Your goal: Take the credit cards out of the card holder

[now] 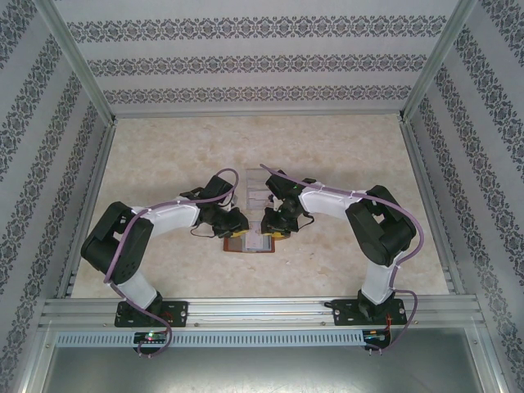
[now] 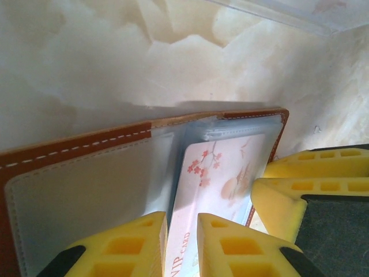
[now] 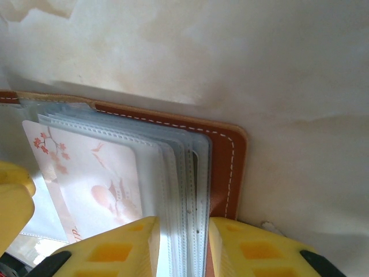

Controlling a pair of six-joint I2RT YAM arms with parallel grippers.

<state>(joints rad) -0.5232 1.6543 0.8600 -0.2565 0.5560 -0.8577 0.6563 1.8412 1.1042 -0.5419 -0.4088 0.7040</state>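
On the marbled tabletop (image 2: pixel 86 57), both jaws are part open over clear sleeves (image 3: pixel 184 173) of the stitched brown-leather card holder (image 3: pixel 230 156).

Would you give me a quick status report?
Left gripper part open over card. Right gripper part open over sleeves. Card not yet out of wallet. Rack beyond wallet.
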